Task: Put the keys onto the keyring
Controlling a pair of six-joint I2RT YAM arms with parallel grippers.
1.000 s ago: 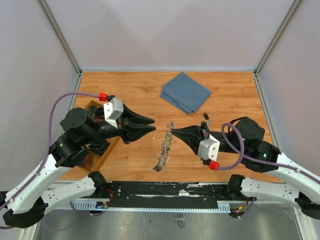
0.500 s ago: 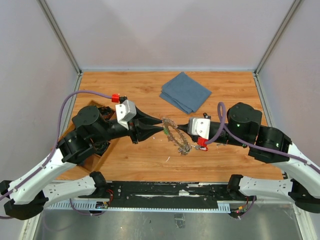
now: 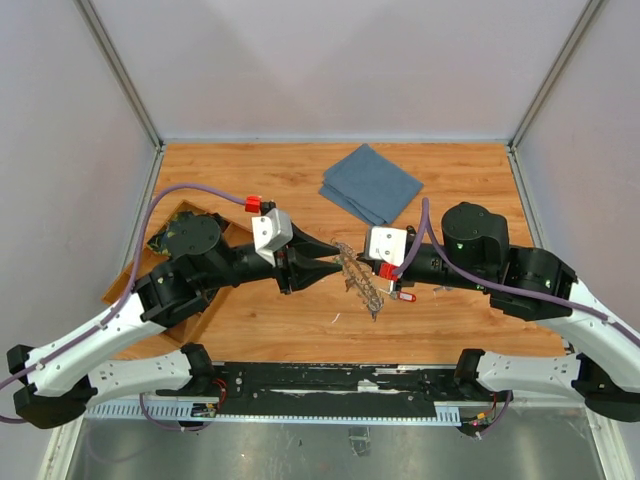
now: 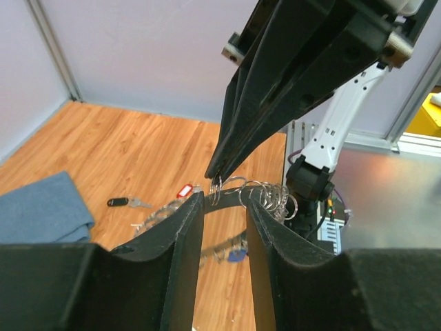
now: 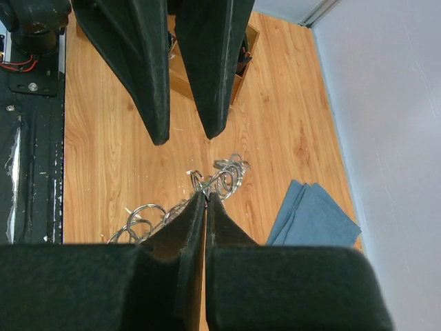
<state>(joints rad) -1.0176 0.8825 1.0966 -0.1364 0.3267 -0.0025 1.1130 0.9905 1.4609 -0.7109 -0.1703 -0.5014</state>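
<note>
The keyring (image 3: 362, 283), a silvery chain-like ring, hangs tilted above the table centre. My right gripper (image 3: 347, 261) is shut on its upper edge; the right wrist view shows the closed tips (image 5: 207, 195) pinching the wire loops (image 5: 226, 174). My left gripper (image 3: 330, 268) is open, its tips (image 4: 224, 200) on either side of the ring's edge (image 4: 270, 195), facing the right gripper's fingers (image 4: 275, 89). A red-tagged key (image 3: 405, 296) lies under the right gripper. The left wrist view shows that red tag (image 4: 185, 191), a black-headed key (image 4: 121, 202) and a blue tag (image 4: 236, 255).
A folded blue cloth (image 3: 371, 185) lies at the back of the table and also shows in the right wrist view (image 5: 313, 214). An open wooden box (image 3: 212, 308) stands at the left under my left arm. Grey walls close in the table's sides.
Both arms have moved slightly to the right. The right gripper has turned the ring from edge-on to tilted. The left gripper has reached the ring's edge.
</note>
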